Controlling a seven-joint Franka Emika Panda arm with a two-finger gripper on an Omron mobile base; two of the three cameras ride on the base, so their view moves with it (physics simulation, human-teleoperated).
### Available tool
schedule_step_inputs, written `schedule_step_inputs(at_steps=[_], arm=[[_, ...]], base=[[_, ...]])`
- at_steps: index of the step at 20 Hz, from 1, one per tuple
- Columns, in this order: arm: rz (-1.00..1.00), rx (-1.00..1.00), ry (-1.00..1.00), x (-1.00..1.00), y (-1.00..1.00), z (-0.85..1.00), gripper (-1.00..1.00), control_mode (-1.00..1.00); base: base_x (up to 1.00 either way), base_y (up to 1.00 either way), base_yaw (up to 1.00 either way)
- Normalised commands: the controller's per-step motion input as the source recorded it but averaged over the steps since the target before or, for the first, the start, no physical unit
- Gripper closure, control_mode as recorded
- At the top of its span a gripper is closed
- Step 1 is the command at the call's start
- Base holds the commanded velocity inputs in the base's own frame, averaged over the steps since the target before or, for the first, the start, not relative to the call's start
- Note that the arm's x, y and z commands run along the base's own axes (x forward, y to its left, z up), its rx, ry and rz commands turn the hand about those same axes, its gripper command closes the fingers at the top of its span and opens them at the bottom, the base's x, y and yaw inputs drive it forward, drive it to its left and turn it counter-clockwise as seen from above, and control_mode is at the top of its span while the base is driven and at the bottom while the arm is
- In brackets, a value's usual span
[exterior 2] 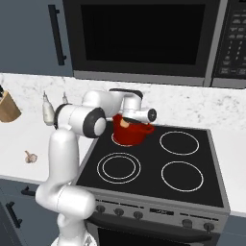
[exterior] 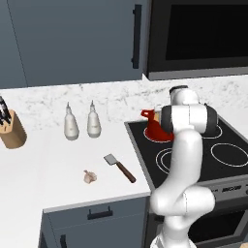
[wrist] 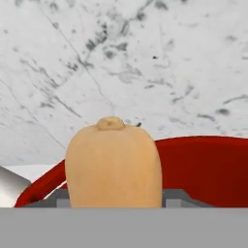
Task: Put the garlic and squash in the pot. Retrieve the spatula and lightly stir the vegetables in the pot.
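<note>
Squash held in the pincer over the pot

Two base cameras flank the arm, sharing the stovetop and pot; the hand camera looks close over the rim.

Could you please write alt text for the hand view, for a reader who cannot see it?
A tan-orange squash held in the pincer fills the foreground, over the rim of a deep red pot. Behind them rises a white marbled wall with grey veins.
</note>
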Motion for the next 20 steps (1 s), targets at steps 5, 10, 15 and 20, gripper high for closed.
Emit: schedule_step_inputs(at_steps=[5,10,15,20], arm=[[0.0,-0.06,-0.19,-0.32,0.0,0.1,-1.0,-1.0],[-0.01,-0.03,-0.22,-0.25,0.07,0.35,-1.0,-1.0],[-0.03,-0.02,-0.22,-0.4,0.09,0.5,-1.0,-1.0],[-0.02,0.0,-0.16,-0.67,0.08,0.72,-1.0,-1.0]], base=[[0.0,0.0,0.0],[0.0,0.0,0.0],[0.0,0.0,0.0],[0.0,0.0,0.0]])
